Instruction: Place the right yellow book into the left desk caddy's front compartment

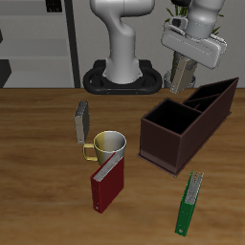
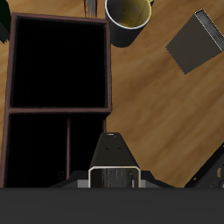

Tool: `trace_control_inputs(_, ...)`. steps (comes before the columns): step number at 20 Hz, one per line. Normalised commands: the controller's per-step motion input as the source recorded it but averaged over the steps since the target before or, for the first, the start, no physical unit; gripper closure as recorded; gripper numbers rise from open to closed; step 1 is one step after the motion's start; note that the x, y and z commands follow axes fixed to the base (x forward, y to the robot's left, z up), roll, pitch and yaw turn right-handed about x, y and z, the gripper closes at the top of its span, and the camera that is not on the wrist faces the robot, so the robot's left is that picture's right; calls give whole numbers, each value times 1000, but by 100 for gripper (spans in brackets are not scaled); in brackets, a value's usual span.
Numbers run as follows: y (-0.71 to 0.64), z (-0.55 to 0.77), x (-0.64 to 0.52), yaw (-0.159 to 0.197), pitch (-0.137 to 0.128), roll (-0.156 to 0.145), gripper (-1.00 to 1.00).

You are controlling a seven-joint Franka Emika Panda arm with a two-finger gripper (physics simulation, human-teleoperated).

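Presently: wood-grain surface point(image 1: 38, 191). Left desk caddy point(image 1: 187, 124), upper half of frame, open-topped to take books. Hand point(image 1: 182, 82) hangs over its far end; spread or pinching, cannot tell. Right yellow book point(image 1: 82, 122) stands on edge mid-frame, beside mug point(image 1: 110, 145), apparently awaiting pickup. No legible writing.

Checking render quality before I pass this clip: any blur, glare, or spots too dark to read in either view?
Exterior view: sharp, evenly lit, soft shadows, no glare; the gripper hangs over the left desk caddy. Wrist view: also sharp, but the caddy's compartments render pure black, hiding their floors; the mug is cropped at the frame's edge.
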Motion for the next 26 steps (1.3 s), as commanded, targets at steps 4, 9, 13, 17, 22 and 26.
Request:
trace_control_inputs(4, 161, 31, 128, 5, -35, 30, 100)
trace_control_inputs(9, 12, 28, 111, -8, -9, -2, 100)
trace_control_inputs(13, 24, 39, 63, -24, -4, 10, 100)
trace_control_inputs(17, 33, 1, 39, -32, -4, 20, 100)
trace_control_inputs(22, 27, -107, 79, -17, 16, 14, 100)
trace_control_inputs(26, 60, -183, 107, 4, 36, 35, 100)
